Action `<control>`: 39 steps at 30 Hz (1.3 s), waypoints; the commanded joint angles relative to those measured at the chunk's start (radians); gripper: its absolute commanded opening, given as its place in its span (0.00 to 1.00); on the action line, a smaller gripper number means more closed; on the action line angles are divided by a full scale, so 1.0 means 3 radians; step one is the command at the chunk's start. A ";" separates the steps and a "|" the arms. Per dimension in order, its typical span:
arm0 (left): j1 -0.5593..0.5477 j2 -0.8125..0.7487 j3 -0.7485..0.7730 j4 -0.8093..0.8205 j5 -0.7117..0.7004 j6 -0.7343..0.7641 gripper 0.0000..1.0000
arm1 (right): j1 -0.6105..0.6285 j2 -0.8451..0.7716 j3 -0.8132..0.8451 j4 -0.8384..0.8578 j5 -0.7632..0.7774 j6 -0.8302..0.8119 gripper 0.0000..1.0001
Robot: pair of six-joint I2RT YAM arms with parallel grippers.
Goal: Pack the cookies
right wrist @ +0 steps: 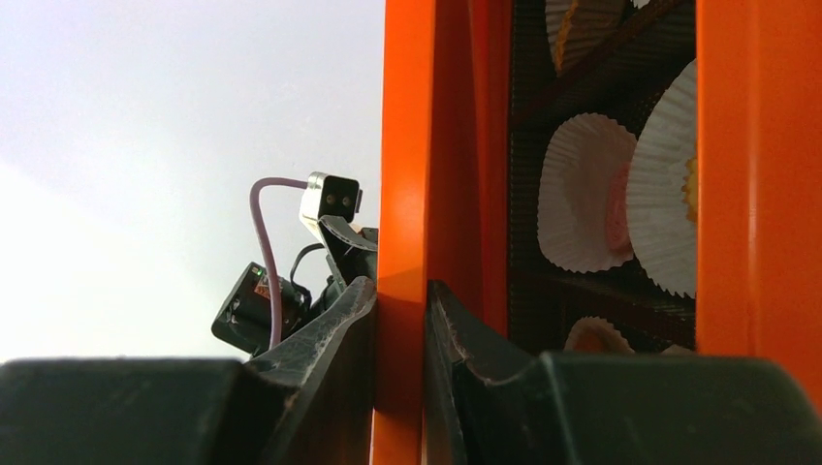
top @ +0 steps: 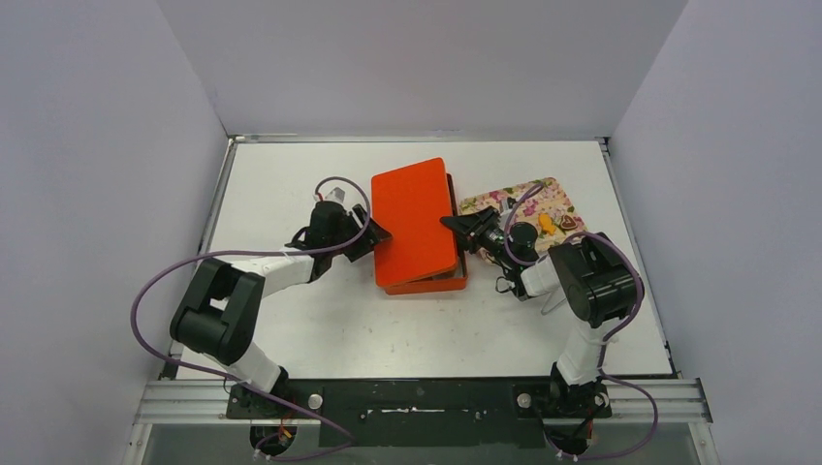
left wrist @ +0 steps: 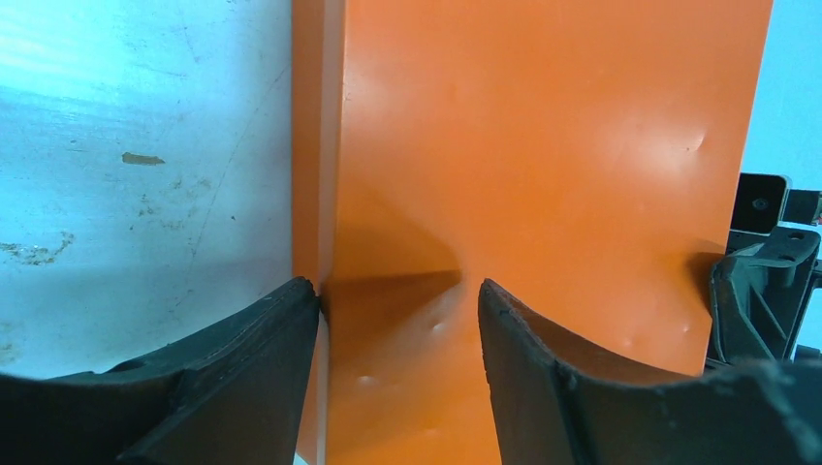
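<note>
Cookies (top: 548,224) on tray (top: 560,194), just right of your right claw (right wrist: 402,291), which pinches lid (top: 415,223) rim. Left claw (left wrist: 395,291) spread astride opposite rim. Both arms low over tabletop (top: 339,329), facing inward.

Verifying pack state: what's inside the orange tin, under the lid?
The right wrist view shows, through the gap, white paper cups. One holds a pink cookie, another what looks like a yellow cookie. From above, the lid covers the tin, hiding the rest.
</note>
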 commanded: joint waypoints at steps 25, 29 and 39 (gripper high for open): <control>-0.0114 0.0249 0.0475 -0.0009 0.0019 -0.0036 0.57 | -0.0171 -0.0778 0.0755 -0.2817 0.0276 -0.2048 0.67; -0.0128 0.0282 0.0504 -0.0044 0.0000 -0.0014 0.57 | -0.0145 -0.0909 0.0959 -0.3388 0.0462 -0.2427 0.74; -0.0136 0.0308 0.0572 -0.0152 -0.0048 0.0006 0.57 | -0.0116 -0.1006 0.1269 -0.4062 0.0692 -0.2981 0.82</control>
